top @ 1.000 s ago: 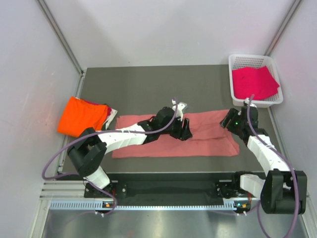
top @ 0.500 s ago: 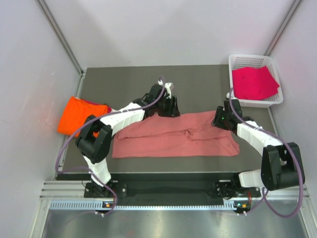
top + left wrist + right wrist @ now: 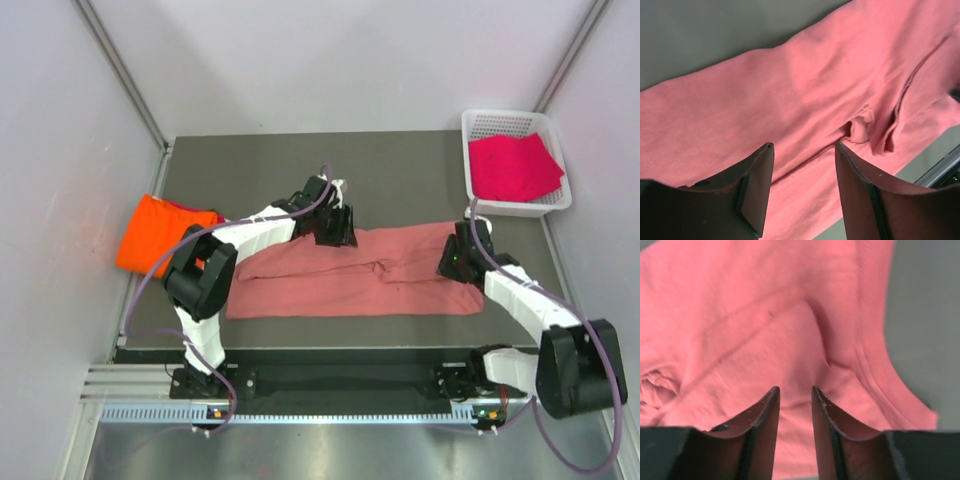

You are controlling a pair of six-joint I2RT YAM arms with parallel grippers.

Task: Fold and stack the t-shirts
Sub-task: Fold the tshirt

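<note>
Salmon-pink t-shirt [image 3: 360,275] is laid flat as a long band, folded lengthwise, on the dark table [image 3: 400,165]. A small puckered ridge is seen near its middle, with creases running toward its right end.

Left gripper [image 3: 804,150] is held low over the far edge of the salmon-pink t-shirt, a bit left of its middle. Its jaws are parted wide. Nothing is gripped; only cloth is seen below the gap. Contact of the fingers with the cloth cannot be told.

Right gripper [image 3: 795,390] is placed over the right end of the salmon-pink t-shirt, midway between its far and near edges. Its jaws are closing, with only a narrow gap left between them. No cloth is pinched; a seam and a curved hem are seen just ahead of the fingertips.

Orange t-shirt [image 3: 160,233] is folded and lies off the left end of the salmon-pink t-shirt, not touching it.

Magenta t-shirt [image 3: 512,167] is found folded inside the white mesh basket [image 3: 500,122]. The basket stands beyond the far right corner of the salmon-pink t-shirt, apart from it.
</note>
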